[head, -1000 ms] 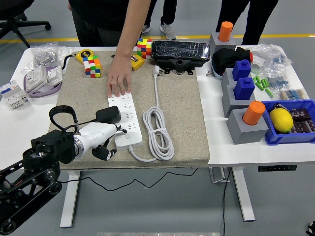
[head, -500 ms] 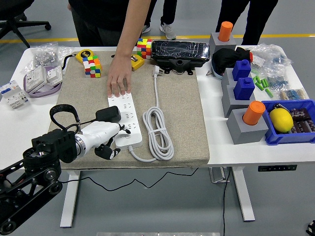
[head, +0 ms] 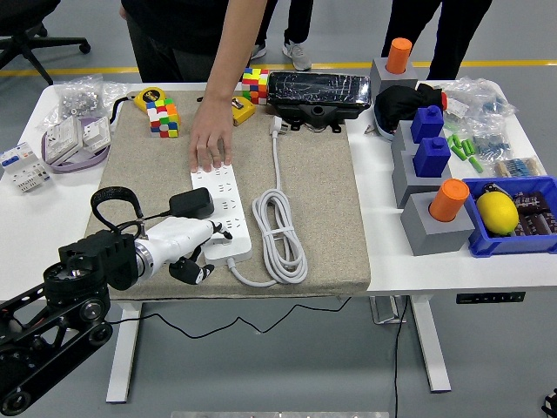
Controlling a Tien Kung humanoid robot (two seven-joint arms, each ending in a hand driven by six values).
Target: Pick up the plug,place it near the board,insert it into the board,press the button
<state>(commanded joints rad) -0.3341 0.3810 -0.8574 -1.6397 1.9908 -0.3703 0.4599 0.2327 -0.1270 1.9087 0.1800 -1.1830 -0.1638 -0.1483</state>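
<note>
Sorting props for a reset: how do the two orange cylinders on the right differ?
The far orange cylinder stands upright in its grey block at the table's back edge; the near orange cylinder leans slightly in its grey block beside the blue bin. The near one looks wider. Both are plain orange pegs in grey holders.

Bright even overhead light, soft shadows, sharp.

White table (head: 35, 218) carries beige mat (head: 313, 187), blue bin (head: 509, 239), grey blocks (head: 435, 228), possibly switch parts (head: 22, 165).
</note>
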